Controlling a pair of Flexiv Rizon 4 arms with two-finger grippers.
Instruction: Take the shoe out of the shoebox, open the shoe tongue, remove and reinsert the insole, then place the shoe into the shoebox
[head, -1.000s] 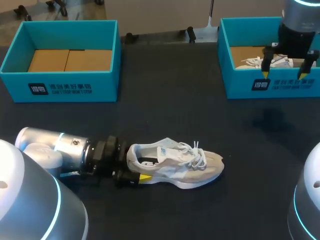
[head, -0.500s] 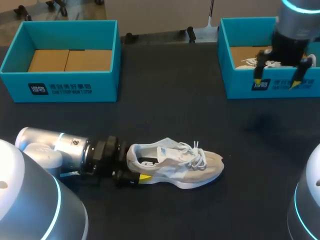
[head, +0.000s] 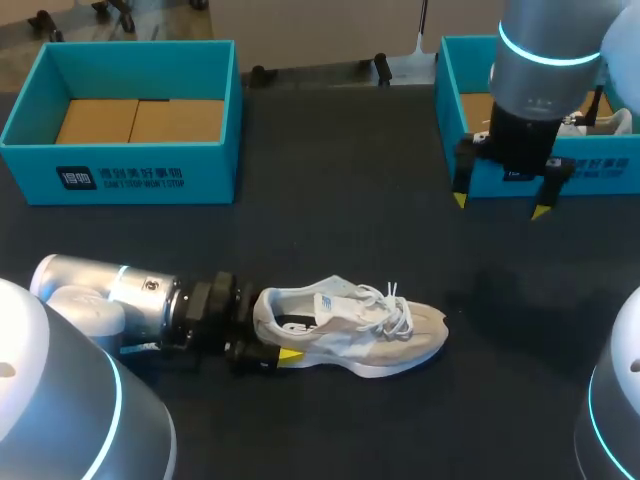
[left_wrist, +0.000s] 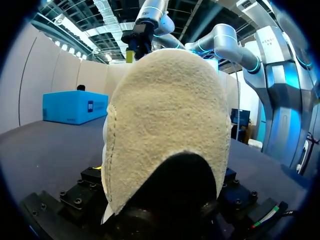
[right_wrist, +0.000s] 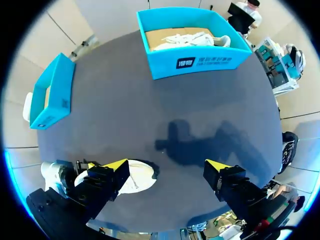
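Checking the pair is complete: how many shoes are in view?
2. The loose shoe lies on the table, heel in the left claw; the boxed shoe sits in the right shoebox, partly hidden.

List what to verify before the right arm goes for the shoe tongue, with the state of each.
1. Shoe out of the box, standing on its sole on the table: ok.
2. Left gripper shut on the shoe's heel: ok.
3. Right gripper jaws open, nothing between them: ok.
4. Right gripper above the tongue: not ok; it hangs over bare table by the right shoebox, well apart from the shoe.
5. Laces slack enough for the tongue to lift: cannot tell.
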